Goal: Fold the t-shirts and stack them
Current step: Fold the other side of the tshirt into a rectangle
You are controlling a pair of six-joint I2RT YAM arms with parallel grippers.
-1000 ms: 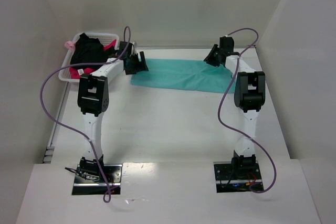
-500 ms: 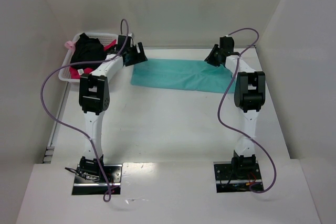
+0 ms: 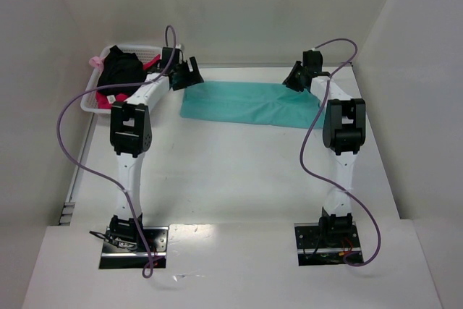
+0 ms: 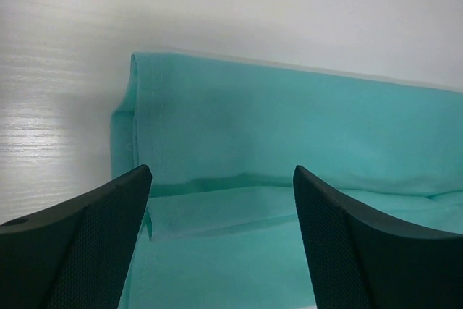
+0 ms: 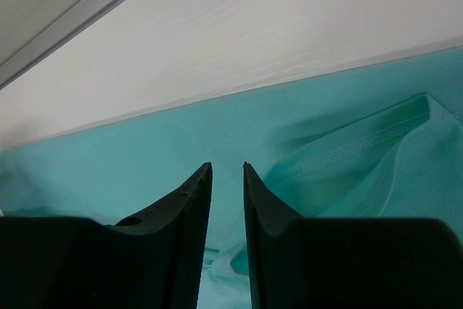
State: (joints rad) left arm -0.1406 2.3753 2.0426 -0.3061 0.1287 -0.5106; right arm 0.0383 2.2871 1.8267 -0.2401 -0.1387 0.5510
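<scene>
The teal-green t-shirt point(image 3: 246, 104) lies folded into a long strip across the far part of the table. My left gripper point(image 3: 186, 74) hovers over its left end, open wide; in the left wrist view the gripper point(image 4: 221, 171) has the teal cloth point(image 4: 289, 128) below it and nothing between the fingers. My right gripper point(image 3: 296, 77) is at the strip's far right corner. In the right wrist view that gripper point(image 5: 226, 166) shows a narrow gap, with the teal shirt point(image 5: 108, 171) below the fingers and nothing pinched between them. The black t-shirt point(image 3: 119, 70) and the pink-red t-shirt point(image 3: 101, 104) sit in the basket.
A white lattice basket point(image 3: 90, 99) stands at the far left corner, close beside my left arm. White walls close the table in at the back and both sides. Purple cables loop off both arms.
My left gripper has lifted off the shirt's left end and drawn back towards the far left, near the basket. The right arm and the shirt have not moved.
</scene>
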